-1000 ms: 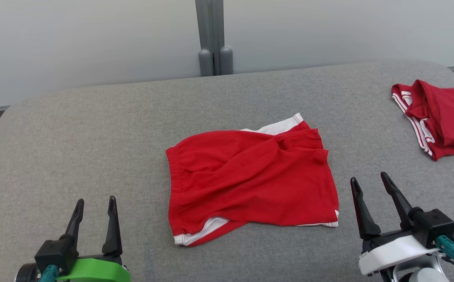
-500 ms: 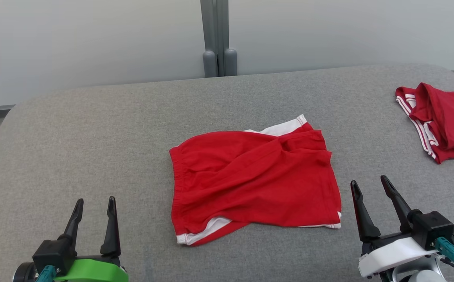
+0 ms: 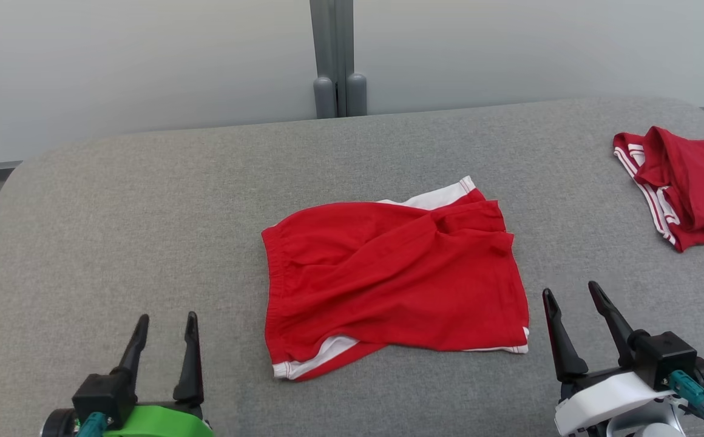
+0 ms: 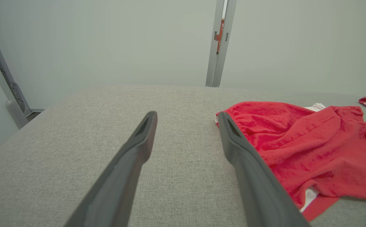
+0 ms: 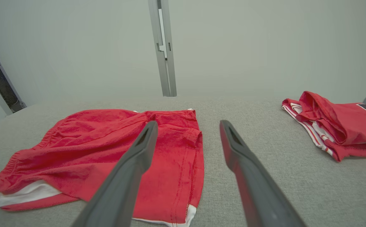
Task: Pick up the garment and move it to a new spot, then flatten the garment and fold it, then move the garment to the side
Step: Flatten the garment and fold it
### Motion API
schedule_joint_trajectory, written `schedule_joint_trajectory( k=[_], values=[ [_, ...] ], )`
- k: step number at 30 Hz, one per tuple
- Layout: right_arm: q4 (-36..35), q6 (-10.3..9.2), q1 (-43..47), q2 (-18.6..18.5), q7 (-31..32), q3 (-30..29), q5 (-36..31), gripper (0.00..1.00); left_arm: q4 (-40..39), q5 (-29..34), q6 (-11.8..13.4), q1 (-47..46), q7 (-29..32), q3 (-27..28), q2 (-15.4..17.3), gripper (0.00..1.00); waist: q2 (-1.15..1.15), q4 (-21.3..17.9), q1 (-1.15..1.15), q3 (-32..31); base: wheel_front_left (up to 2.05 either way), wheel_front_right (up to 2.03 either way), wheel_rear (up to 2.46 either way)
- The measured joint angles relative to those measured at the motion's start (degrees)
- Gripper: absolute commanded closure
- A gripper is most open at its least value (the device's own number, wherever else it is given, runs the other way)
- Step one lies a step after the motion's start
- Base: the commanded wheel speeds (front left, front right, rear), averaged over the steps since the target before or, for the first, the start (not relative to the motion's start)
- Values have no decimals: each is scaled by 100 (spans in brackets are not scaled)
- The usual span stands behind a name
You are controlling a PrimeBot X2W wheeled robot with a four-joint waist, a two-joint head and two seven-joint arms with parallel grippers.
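The garment (image 3: 388, 279) is a pair of red shorts with white trim, lying rumpled and roughly folded in the middle of the grey padded surface (image 3: 145, 212). It also shows in the left wrist view (image 4: 312, 148) and the right wrist view (image 5: 107, 151). My left gripper (image 3: 167, 318) hovers open near the front edge, left of the shorts, with nothing between its fingers. My right gripper (image 3: 570, 290) stands open just right of the shorts' lower right corner, also empty.
A second red garment (image 3: 686, 182) with white stripes lies folded at the far right edge, seen too in the right wrist view (image 5: 337, 126). A grey post (image 3: 334, 60) and pale wall panels stand behind the surface. Bare grey cloth spreads to the left.
My left gripper has moved a little to the right, toward the shorts. The head camera shifted slightly. The shorts and right gripper have stayed about where they were.
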Motion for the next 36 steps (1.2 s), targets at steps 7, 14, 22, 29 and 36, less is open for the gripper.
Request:
schedule_joint_trajectory(
  k=[7,14,22,29,36],
  values=[
    [570,0,-142,0,1,45,-8,0,520,-76,-24,-38,-1,-577,-34,0,0,-26,0,141,0,0,0],
    [1490,0,-585,29,1,209,10,0,1190,-298,-27,-320,0,-1205,-13,0,0,-81,0,371,0,0,0],
    [2342,0,-996,104,0,424,245,0,1723,-541,-27,-618,0,-1814,19,0,0,-90,0,615,0,0,0],
    [2809,0,-1221,214,0,631,445,0,2058,-740,-29,-832,-1,-2060,27,0,0,-97,0,732,0,0,0],
    [3147,0,-1284,335,-18,820,803,54,2202,-966,-29,-901,0,-2223,35,71,0,-70,0,736,0,0,0]
  ],
)
